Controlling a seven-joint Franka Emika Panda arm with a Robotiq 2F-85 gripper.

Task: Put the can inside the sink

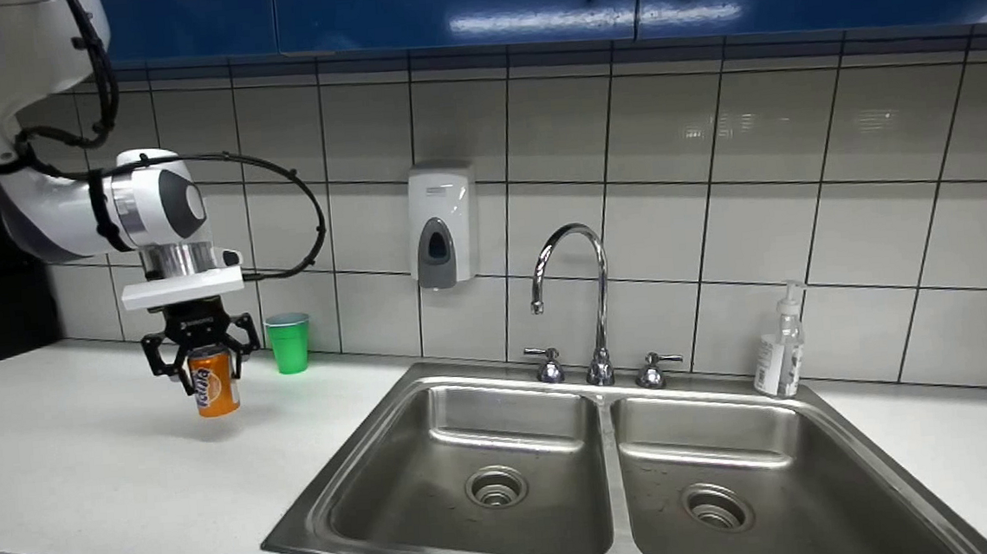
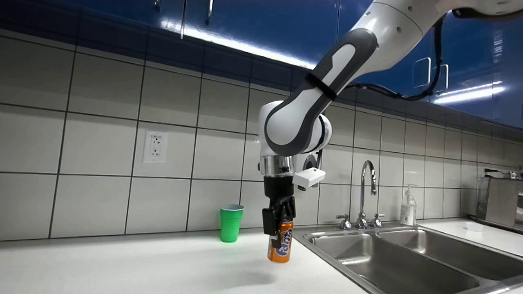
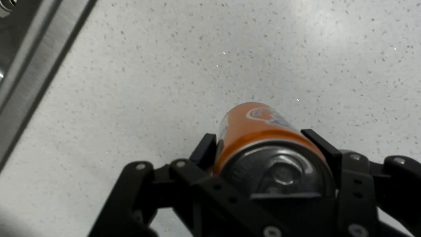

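The orange can [image 1: 215, 396] hangs upright, or nearly so, a little above the white counter, with its shadow on the counter below. It also shows in an exterior view [image 2: 282, 251] and the wrist view [image 3: 263, 128], where its silvery top faces the camera. My gripper [image 1: 213, 379] points down and is shut on the can, one finger on each side; it also shows in an exterior view [image 2: 282, 240] and the wrist view [image 3: 260, 135]. The steel double-basin sink [image 1: 348, 461] is apart from the can, and its rim shows in an exterior view [image 2: 327, 257] and the wrist view [image 3: 52, 49].
A green cup [image 1: 290, 345] stands near the wall behind the gripper. A chrome gooseneck tap [image 1: 600, 372] with two handles rises at the sink's back edge. A soap bottle [image 1: 779, 357] stands at the sink's back corner. A dispenser [image 1: 442, 224] hangs on the wall, under blue cabinets [image 1: 440, 7].
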